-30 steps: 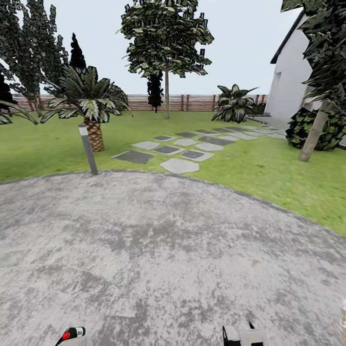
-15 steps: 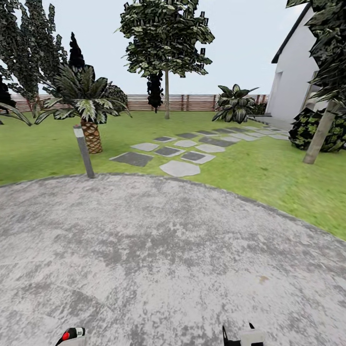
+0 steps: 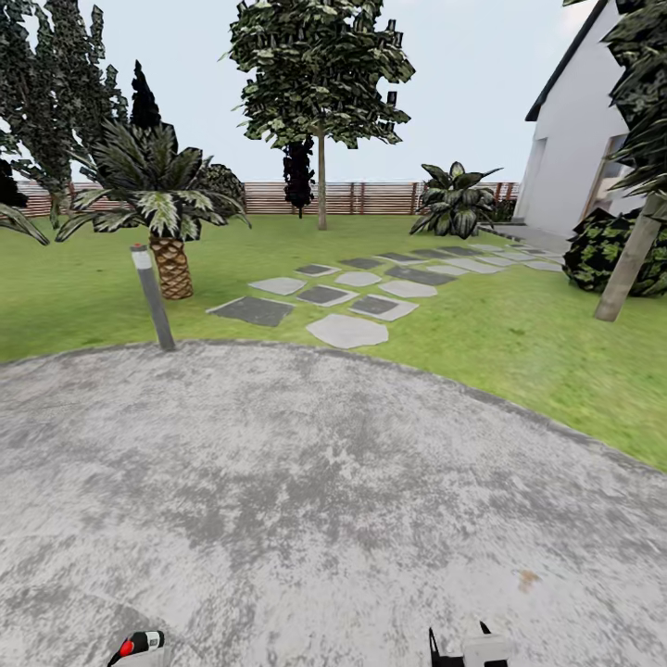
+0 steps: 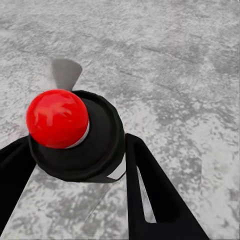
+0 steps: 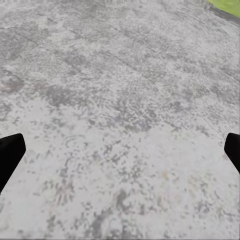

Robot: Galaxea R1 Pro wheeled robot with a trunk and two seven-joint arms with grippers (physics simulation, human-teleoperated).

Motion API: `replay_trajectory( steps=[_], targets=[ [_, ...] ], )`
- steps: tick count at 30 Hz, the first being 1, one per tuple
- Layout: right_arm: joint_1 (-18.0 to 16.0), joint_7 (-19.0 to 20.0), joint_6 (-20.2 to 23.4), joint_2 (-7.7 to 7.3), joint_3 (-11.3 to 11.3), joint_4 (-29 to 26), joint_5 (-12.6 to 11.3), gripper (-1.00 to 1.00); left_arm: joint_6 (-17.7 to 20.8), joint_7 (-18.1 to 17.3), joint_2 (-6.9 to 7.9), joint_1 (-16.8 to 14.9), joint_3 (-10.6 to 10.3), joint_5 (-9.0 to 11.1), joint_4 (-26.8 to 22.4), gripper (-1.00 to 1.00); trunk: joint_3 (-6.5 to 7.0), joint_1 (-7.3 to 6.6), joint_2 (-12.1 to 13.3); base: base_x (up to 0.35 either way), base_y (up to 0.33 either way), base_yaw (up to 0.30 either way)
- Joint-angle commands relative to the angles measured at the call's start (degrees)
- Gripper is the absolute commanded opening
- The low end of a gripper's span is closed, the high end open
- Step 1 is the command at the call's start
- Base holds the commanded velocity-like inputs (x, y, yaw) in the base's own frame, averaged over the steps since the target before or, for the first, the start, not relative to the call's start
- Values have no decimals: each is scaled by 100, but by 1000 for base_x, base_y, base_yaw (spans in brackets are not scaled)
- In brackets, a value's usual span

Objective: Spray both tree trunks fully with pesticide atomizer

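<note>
On the grey paving: transit step, atomizer already collected.
Left pincer (image 4: 82, 165): clamped around the pesticide atomizer (image 4: 75, 135).
Right pincer (image 5: 120, 150): spread apart, empty.
Next: drive toward the tree trunk (image 3: 321, 181) across the lawn (image 3: 519, 343), then aim.

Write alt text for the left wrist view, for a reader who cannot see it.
The left gripper holds the pesticide atomizer, a dark bottle with a round red top, between its two black fingers. Below it lies mottled grey paving.
</note>
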Motion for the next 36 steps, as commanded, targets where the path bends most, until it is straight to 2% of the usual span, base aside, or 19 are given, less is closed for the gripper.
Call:
replay_trajectory(
  steps=[1, 36],
  targets=[
    [-4, -58, 1, -4, 28, 3, 40, 100, -16, -4, 2, -3, -16, 52, 1, -100, -5, 2, -2, 339, 0, 0],
    [-3, -67, -3, -2, 26, 147, 40, 100, -11, -4, 2, -3, -16, 58, 4, -100, -5, 2, -2, 339, 0, 0]
  ],
)
